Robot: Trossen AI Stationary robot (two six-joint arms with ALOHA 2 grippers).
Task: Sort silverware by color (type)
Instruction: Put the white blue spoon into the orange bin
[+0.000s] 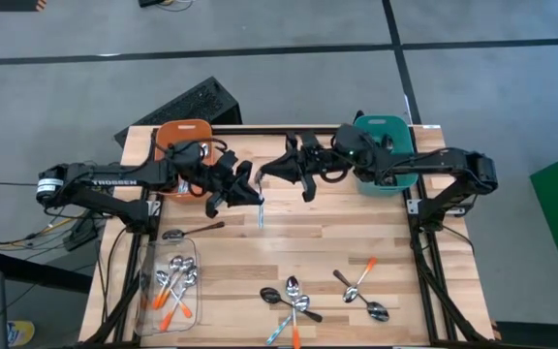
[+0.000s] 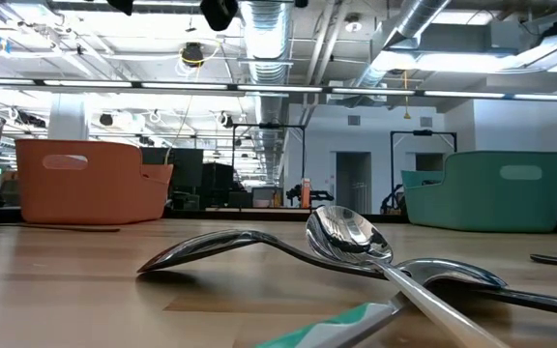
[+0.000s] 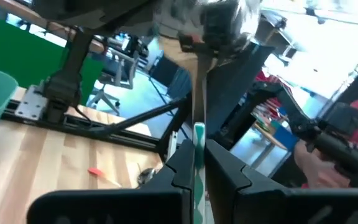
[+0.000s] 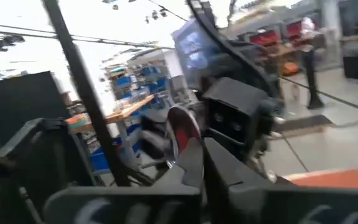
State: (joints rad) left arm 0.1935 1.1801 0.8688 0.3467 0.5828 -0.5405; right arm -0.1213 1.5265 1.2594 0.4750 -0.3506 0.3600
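You're looking at pale matt wood table (image 1: 260, 254); glossy mirror-polished metal spoons (image 2: 348, 235) gleaming; orange bin (image 2: 85, 181) and teal bin (image 2: 486, 188) showing smooth matt plastic.

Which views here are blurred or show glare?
Right wrist view: smeared throughout. Left wrist view: top blurred, the light-blue-handled spoon between the fingers sharper. Low view: ceiling lights glare on the nearest spoon bowl, foreground handle soft. High view: even and sharp.

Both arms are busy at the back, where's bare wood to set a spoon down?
Free: the middle band between the blue-handled spoon in the jaws and the front spoon pile, and the right edge beside the orange-handled pair. Crowded: clear tray front left, and between the orange bin and teal bin.
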